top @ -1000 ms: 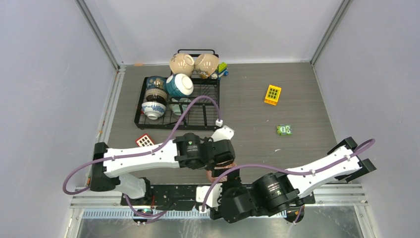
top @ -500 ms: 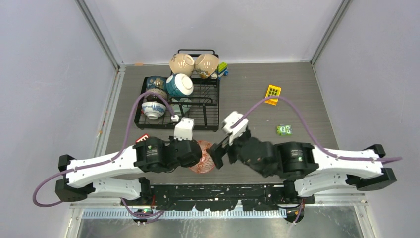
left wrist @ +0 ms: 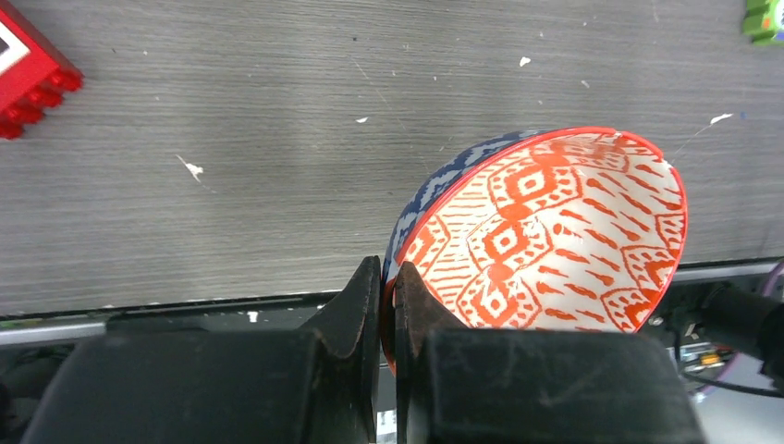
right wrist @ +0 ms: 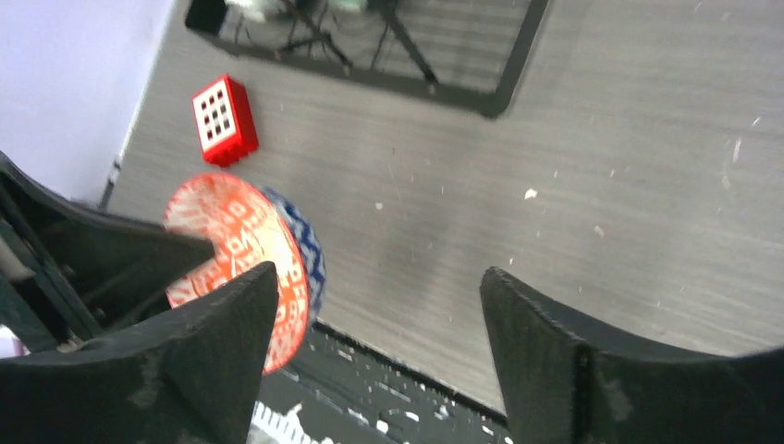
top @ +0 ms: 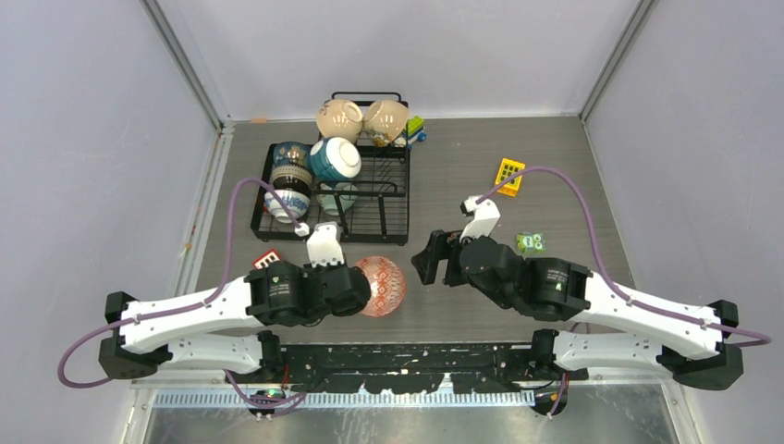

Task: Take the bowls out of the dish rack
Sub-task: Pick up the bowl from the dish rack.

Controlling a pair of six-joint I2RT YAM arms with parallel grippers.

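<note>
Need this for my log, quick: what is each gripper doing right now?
Left gripper: shut on the rim of the red-patterned bowl.
Right gripper: open, holding nothing.

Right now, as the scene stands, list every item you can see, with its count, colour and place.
table: one, grey, under everything
dish rack: one, black wire, table's far left
cream bowls: two, on rack's raised back
teal bowl: one, teal and white, mid-rack
patterned bowls: seemingly three, blue and brown, rack's left side
red-patterned bowl: one, tilted, outside the rack, near edge
red block: one, just before rack
yellow block: one, right of rack
green block: one, near right gripper
left gripper: black, shut on red-patterned bowl's rim
right gripper: black, open, empty, beside that bowl
</note>
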